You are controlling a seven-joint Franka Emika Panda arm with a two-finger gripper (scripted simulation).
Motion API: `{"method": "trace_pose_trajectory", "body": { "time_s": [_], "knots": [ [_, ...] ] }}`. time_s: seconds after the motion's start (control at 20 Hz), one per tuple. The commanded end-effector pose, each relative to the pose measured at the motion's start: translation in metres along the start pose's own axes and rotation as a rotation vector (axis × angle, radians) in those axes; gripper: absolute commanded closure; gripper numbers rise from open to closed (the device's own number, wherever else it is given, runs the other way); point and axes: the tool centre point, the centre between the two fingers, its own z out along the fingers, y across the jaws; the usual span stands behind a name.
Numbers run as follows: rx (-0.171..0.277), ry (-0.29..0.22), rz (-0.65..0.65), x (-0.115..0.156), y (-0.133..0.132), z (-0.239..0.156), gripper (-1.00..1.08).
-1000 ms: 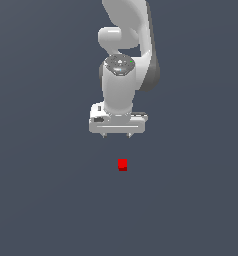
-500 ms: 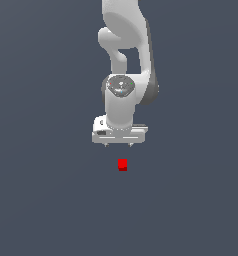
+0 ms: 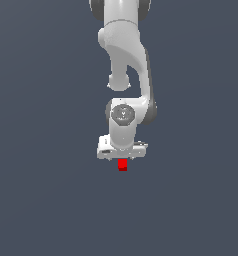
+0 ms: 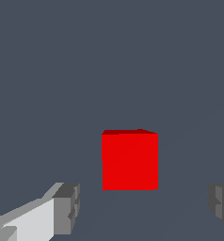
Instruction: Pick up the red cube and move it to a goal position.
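Currently we log the end effector (image 4: pixel 142 207) spread wide and empty above the red cube (image 4: pixel 130 160), grasp, lift and transfer outstanding.

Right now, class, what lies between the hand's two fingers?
In the wrist view only bare grey floor lies between the two fingers of the open hand, with the red cube still beyond their tips, touching neither.
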Motion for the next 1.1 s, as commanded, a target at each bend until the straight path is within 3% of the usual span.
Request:
{"method": "trace_pose_trajectory", "body": {
  "time_s": [0.0, 0.55, 0.6, 1.05],
  "knots": [
    [0.004, 0.002, -0.005, 0.006, -0.002, 0.014, -0.92],
    [0.009, 0.002, -0.013, 0.016, -0.007, 0.039, -0.92],
    [0.009, 0.002, -0.013, 0.016, -0.007, 0.039, 1.08],
    [0.009, 0.002, -0.013, 0.016, -0.007, 0.039, 1.08]
  ]
}}
